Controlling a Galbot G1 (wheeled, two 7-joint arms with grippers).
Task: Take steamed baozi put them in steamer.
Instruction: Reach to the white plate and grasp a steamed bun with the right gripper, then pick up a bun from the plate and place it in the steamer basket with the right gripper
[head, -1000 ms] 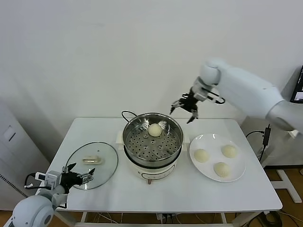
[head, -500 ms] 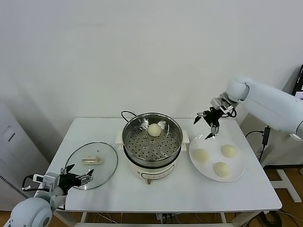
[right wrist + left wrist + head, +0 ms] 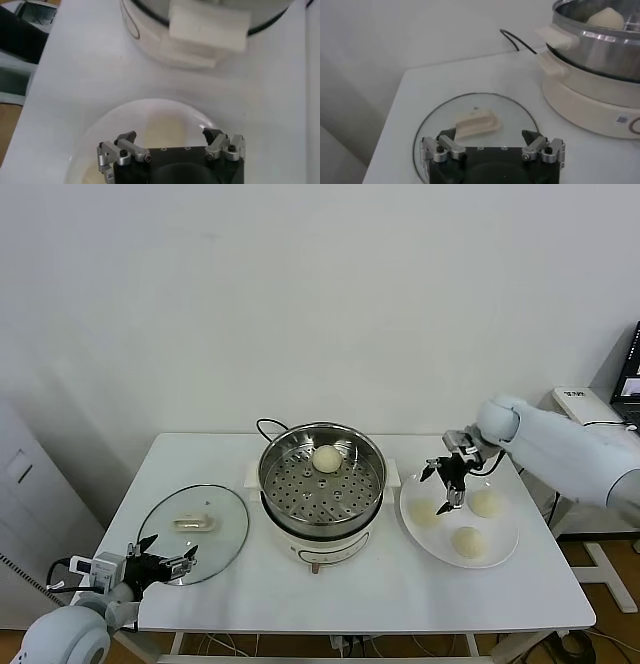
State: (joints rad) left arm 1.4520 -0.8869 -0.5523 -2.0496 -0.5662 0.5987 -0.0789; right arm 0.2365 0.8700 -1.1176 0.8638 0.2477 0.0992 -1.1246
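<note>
The baozi [image 3: 326, 457] were pale cream-yellow. The steamer [image 3: 322, 474] was shiny steel with a dotted perforated floor, on a white base with what appeared black cord. The plate [image 3: 500, 554] was white.

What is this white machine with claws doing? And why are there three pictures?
It is a robot with two arms. One picture comes from a camera on its head, the others from cameras on each wrist. On the table stand a shiny steamer with one baozi inside, a plate with three more buns, and a glass lid. The right gripper hangs open over the plate, just above the nearest bun, holding nothing. The left gripper waits open near the lid.
</note>
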